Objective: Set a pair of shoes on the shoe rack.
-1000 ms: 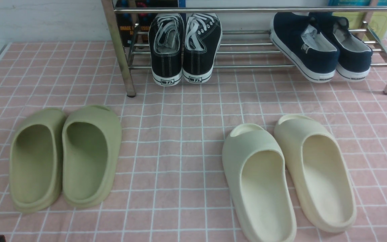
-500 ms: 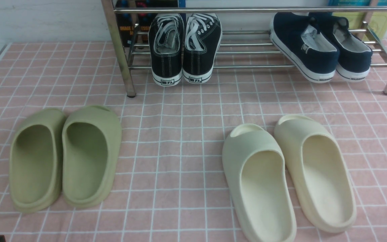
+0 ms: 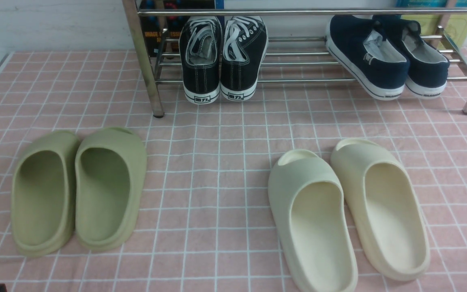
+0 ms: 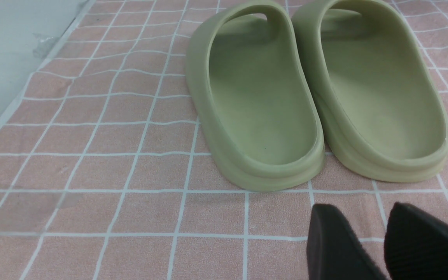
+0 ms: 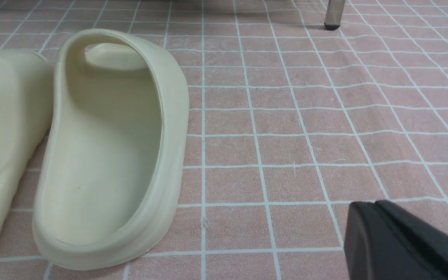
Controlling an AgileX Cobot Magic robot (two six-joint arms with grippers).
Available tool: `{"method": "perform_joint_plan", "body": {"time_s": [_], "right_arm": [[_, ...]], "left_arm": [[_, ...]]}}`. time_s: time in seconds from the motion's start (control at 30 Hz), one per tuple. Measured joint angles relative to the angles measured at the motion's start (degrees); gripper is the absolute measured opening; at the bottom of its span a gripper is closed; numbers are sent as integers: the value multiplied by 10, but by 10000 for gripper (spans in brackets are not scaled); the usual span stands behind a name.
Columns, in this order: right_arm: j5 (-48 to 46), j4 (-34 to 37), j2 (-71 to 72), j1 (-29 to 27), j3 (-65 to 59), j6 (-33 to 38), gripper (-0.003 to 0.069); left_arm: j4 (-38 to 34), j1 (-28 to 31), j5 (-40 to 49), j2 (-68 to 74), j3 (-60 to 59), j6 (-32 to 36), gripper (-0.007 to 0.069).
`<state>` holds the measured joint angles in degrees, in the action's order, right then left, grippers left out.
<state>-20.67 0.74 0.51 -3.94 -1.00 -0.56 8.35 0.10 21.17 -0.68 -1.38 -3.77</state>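
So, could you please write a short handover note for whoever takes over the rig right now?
Left pincer: empty, fingers slightly apart, low near the green slides.
Right pincer: shut; nothing seen in it, beside the cream slides.
Navy shoes: both on the shoe rack, right end, beside the black sneakers.
Done: pair placed.
Left: apparently nothing; both slide pairs lie on the pink cloth.

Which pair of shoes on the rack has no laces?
The navy-blue slip-ons at the right end of the shoe rack. They are plain canvas with white soles, while the black sneakers at the left end have white laces.
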Motion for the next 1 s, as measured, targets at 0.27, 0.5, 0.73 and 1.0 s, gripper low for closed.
{"method": "perform_joint_plan", "body": {"time_s": [0.27, 0.5, 0.73, 1.0], "right_arm": [[0, 0, 0, 0, 0, 0, -3], [0, 0, 0, 0, 0, -1, 1], [0, 0, 0, 0, 0, -1, 8], [0, 0, 0, 0, 0, -1, 17]], "left_arm": [[0, 0, 0, 0, 0, 0, 238], [0, 0, 0, 0, 0, 0, 239], [0, 0, 0, 0, 0, 0, 239], [0, 0, 0, 0, 0, 0, 239]]}}
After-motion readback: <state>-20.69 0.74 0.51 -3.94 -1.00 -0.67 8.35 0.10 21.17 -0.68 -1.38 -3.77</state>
